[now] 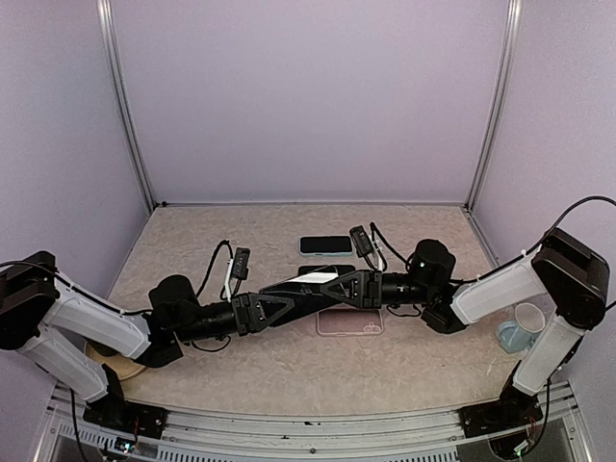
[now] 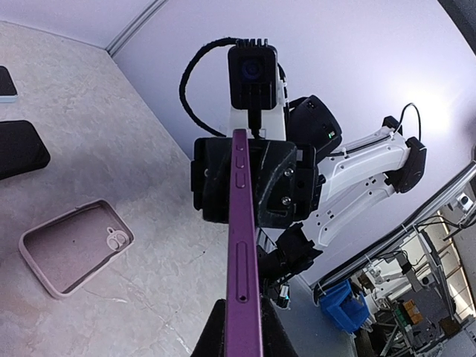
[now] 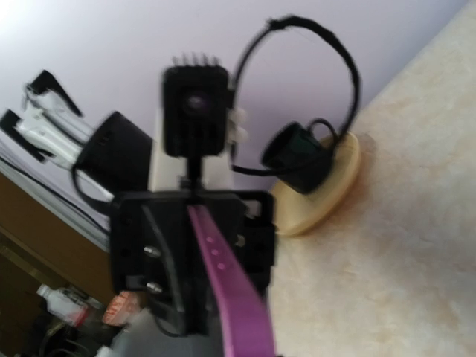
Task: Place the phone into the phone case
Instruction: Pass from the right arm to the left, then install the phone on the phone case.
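A purple phone (image 1: pixel 313 278) hangs edge-up above the table middle, spanned between both grippers. My left gripper (image 2: pixel 244 316) is shut on its near end; dark fingers (image 2: pixel 210 333) press both faces of the phone (image 2: pixel 244 260). The phone's far end sits between the jaws of my right gripper (image 2: pixel 242 178). The blurred right wrist view has the phone (image 3: pixel 230 297) running from my right gripper (image 3: pixel 249 349) up to the left gripper (image 3: pixel 193 245); the right grip cannot be made out. The pinkish phone case (image 1: pixel 351 322) lies open-side up on the table beneath, empty (image 2: pixel 74 245).
Two black phones (image 1: pixel 325 244) (image 1: pixel 325 270) lie behind the grippers. A round wooden disc (image 1: pixel 115 366) rests by the left arm's base. A white cup (image 1: pixel 527 322) stands by the right arm. Purple walls close off three sides.
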Robot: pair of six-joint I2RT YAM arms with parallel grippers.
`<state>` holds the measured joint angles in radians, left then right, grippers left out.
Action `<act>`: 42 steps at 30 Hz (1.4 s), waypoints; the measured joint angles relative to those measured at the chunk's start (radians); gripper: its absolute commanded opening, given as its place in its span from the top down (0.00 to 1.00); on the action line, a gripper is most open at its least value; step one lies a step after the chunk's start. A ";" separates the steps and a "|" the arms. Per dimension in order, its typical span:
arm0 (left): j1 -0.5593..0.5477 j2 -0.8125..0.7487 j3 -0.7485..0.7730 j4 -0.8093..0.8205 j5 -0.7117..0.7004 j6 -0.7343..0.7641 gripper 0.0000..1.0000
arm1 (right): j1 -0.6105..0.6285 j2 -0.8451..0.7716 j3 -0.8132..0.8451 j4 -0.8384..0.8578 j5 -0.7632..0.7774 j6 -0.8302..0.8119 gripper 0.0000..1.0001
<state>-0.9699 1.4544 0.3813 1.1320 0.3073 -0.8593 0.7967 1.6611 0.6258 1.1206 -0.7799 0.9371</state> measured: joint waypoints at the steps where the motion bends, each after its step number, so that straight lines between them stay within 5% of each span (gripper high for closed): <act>1: 0.000 0.000 0.000 -0.005 0.000 0.000 1.00 | 0.000 0.000 0.002 -0.021 0.003 -0.007 0.67; 21: 0.000 -0.073 -0.020 -0.137 -0.027 0.035 1.00 | -0.039 -0.191 0.034 -0.502 0.166 -0.196 0.01; 42: 0.047 0.030 0.198 -0.411 0.066 0.086 1.00 | -0.086 -0.349 0.039 -0.912 0.477 -0.263 0.00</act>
<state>-0.9226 1.4845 0.5793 0.7208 0.3729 -0.7734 0.7109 1.3121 0.6643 0.2085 -0.3031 0.6739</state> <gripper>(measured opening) 0.084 0.996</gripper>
